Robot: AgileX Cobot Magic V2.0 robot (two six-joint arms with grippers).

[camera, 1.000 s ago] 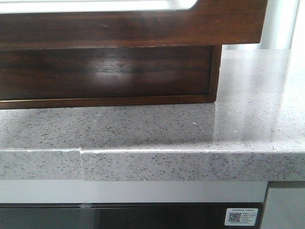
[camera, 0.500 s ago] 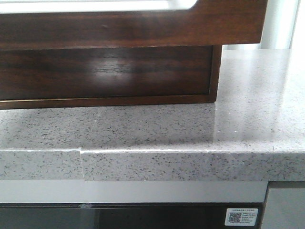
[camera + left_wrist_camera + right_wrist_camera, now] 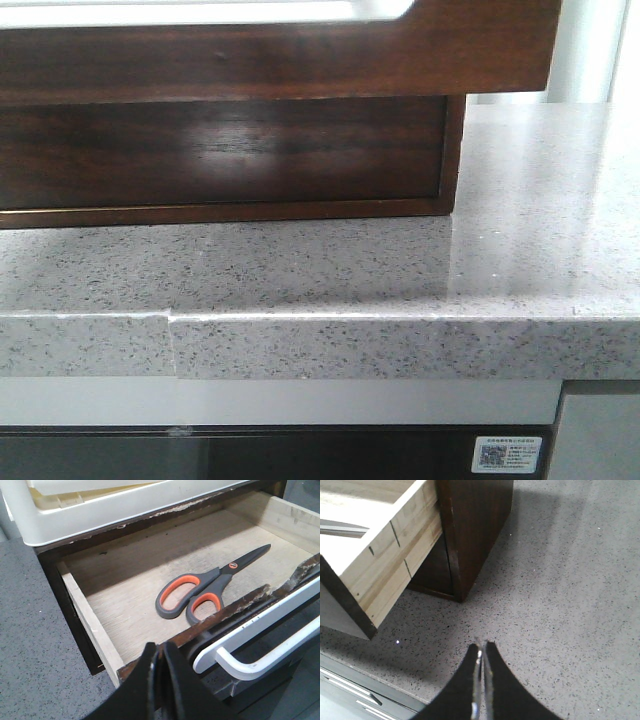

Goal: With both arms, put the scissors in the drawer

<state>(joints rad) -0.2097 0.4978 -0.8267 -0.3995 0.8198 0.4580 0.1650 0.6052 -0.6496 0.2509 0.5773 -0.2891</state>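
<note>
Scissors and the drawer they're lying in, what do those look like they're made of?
The scissors: dark blades, probably coated metal, with matte grey handles that look plastic and have orange inner loops. The drawer: pale, unfinished-looking wood or plywood, with faint grain on the floor and layered edges on the side wall; its white handle looks smooth, likely plastic.

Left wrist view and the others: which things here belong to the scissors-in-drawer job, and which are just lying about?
Job:
- scissors, lying flat inside the drawer
- drawer, pulled open
- left gripper, shut, empty
- right gripper, shut, empty

Lying about:
- white tray on top of the chest
- speckled grey countertop
- white handle
</note>
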